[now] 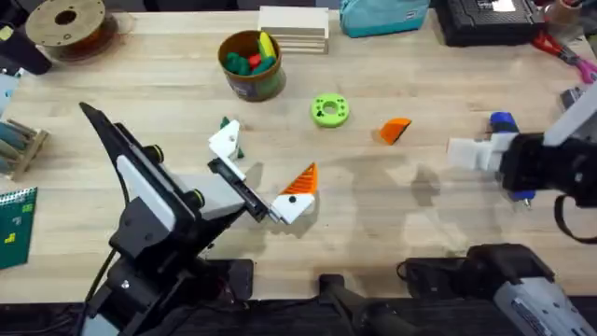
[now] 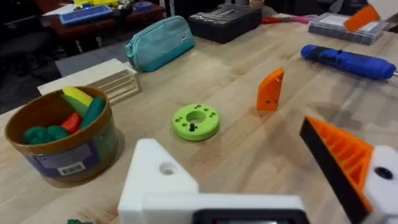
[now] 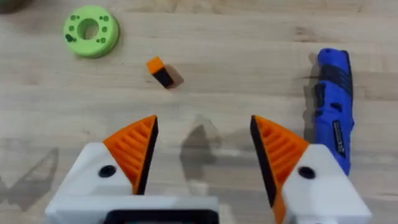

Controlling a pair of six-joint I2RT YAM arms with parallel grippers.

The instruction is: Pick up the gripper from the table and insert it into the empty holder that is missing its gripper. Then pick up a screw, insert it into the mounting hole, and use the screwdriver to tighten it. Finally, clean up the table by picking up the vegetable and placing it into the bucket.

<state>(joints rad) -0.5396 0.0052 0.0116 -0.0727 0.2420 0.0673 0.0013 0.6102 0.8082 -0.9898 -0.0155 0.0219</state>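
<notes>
Hovering over the table (image 3: 205,93), the right tool (image 3: 204,152) gapes wide—empty—beside the screwdriver (image 3: 333,106).

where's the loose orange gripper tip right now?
In the overhead view the gripper lies free on the table, right of centre, between the green disc and the screwdriver.

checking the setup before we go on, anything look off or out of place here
Yes: the left claw carries an orange pad on one finger only; its other white holder is bare. The missing gripper lies loose on the table, right of the green disc.
</notes>
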